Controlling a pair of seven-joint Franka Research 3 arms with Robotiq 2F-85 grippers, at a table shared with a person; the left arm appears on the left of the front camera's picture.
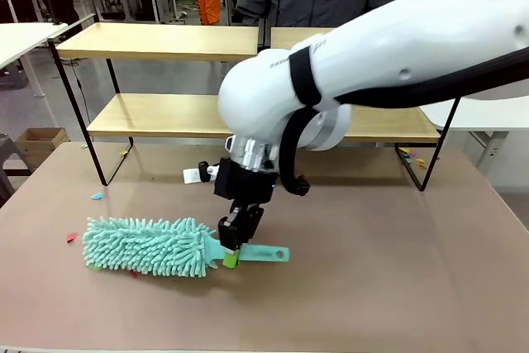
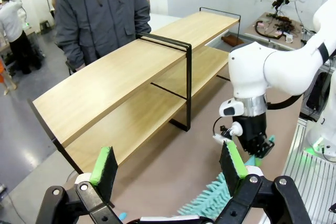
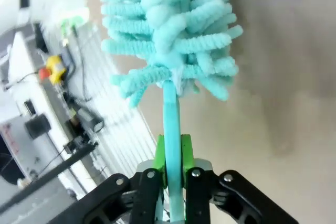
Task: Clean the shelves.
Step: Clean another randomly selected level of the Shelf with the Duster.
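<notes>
On the near part of the brown tabletop point(image 1: 388, 287) lies a teal duster point(image 1: 149, 245), its fluffy head pointing to the robot's left and its flat handle point(image 1: 263, 254) to the right, all of it well in from the table's front and side edges. The right gripper point(image 1: 231, 258) comes down from above with its jaws clamped on that handle just behind the head; in the right wrist view the green pads point(image 3: 187, 153) press both sides of the handle point(image 3: 171, 129), and the head point(image 3: 168, 30) stands clear beyond them. Bare table stretches to the right of the handle, and a broad strip lies open between the duster and the shelf legs. A few small coloured scraps point(image 1: 97, 196) dot the table left of the duster and near the right-hand legs.

The left gripper point(image 2: 170, 169) hangs above the table's left end with its fingers spread wide, nothing between them.

Farther back stand the shelves point(image 1: 165, 80), two joined racks of black frame and light boards, running across the far half of the table; both tiers are bare. Just behind them stands a person in a grey jacket point(image 2: 100, 9), and white tables point(image 1: 25, 39) flank the sides
</notes>
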